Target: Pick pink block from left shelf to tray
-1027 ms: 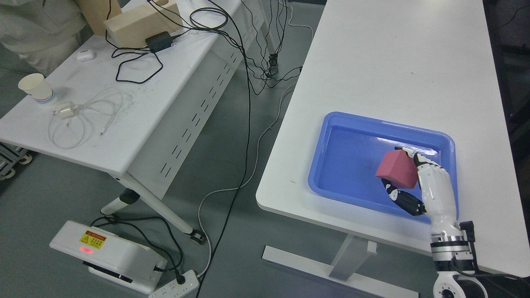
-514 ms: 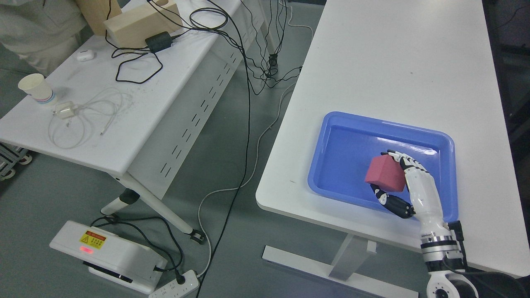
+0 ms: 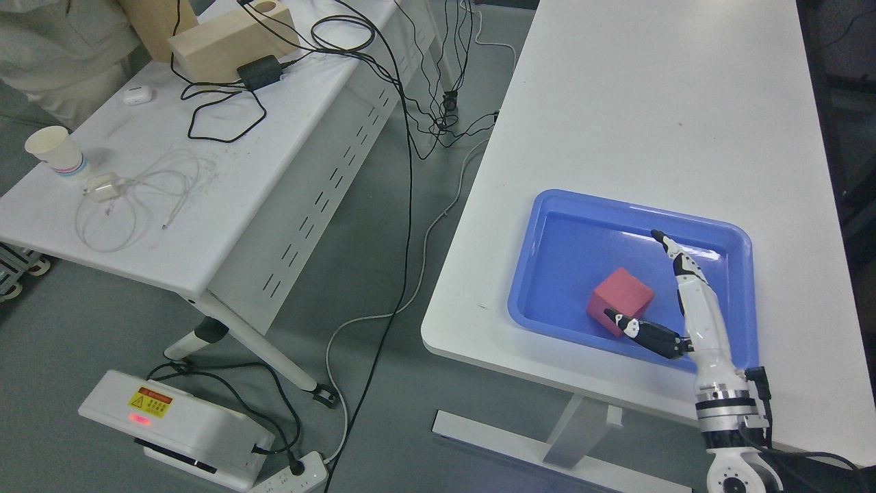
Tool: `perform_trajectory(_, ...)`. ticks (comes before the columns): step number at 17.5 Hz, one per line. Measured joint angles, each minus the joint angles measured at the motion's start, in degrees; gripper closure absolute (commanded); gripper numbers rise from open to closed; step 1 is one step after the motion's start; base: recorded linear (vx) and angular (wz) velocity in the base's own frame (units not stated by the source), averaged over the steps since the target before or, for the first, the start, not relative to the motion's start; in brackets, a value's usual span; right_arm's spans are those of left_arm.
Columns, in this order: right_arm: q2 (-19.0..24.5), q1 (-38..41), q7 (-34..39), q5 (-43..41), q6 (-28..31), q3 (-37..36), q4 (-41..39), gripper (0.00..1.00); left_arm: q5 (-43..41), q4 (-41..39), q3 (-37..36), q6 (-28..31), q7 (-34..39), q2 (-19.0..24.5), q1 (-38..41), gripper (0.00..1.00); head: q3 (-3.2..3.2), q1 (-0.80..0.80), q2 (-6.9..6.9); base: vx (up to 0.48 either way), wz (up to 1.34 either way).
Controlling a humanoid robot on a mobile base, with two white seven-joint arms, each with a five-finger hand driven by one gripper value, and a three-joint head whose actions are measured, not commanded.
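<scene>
pink block [image 3: 619,299] lies in blue tray [image 3: 547,226], near front rim | right hand [image 3: 674,301] fingers spread, thumb beside block | yellow warning label, floor box [image 3: 168,431], unreadable | bench [image 3: 650,103] bare beyond tray

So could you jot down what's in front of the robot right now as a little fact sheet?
pink block: lying inside the tray, near its front edge
tray: blue, on the white table
right hand: fingers spread, over the tray beside the block; thumb by the block's lower edge
left hand: not visible
side table: paper cup, cables, wooden box
person: partly visible, top left corner
</scene>
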Motion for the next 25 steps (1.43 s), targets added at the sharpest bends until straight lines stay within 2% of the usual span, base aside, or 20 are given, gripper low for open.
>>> perform_trajectory(6,0.4,-0.1,-0.3,-9.2,-0.3,-2.1,0.1,0.00,0.0,0.0,0.0,0.0,0.0,0.0,0.0,0.00,0.00,0.00,0.00,0.005,0.00)
perform_trajectory(12,0.7,0.1,-0.3,-20.0,2.6,-4.5,0.1,0.00,0.0,0.0,0.0,0.0,0.0,0.0,0.0,0.00,0.00,0.00,0.00,-0.011,0.00)
perform_trajectory(25,0.9,0.1,-0.5,-27.1,6.7,-7.5,0.1,0.00,0.0,0.0,0.0,0.0,0.0,0.0,0.0,0.00,0.00,0.00,0.01,-0.148,-0.06)
